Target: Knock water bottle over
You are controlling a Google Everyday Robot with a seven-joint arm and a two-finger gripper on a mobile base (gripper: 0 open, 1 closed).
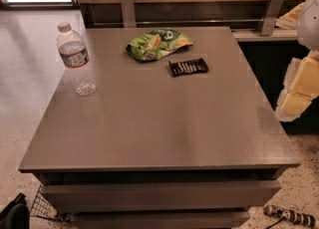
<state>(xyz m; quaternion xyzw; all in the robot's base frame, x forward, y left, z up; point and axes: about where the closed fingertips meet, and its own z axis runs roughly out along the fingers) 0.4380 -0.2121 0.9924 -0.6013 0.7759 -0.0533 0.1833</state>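
Observation:
The water bottle [76, 59] stands upright near the left edge of the grey table [164, 123]. It is clear ribbed plastic with a white cap and a red, white and blue label band. My gripper [297, 91], white with yellow parts, hangs at the right edge of the view, beyond the table's right side and far from the bottle. It holds nothing that I can see.
A green snack bag [158, 44] lies at the back middle of the table, with a small black packet [188, 66] just in front and to the right of it. A wooden wall with metal brackets runs behind. Drawer fronts sit below the tabletop.

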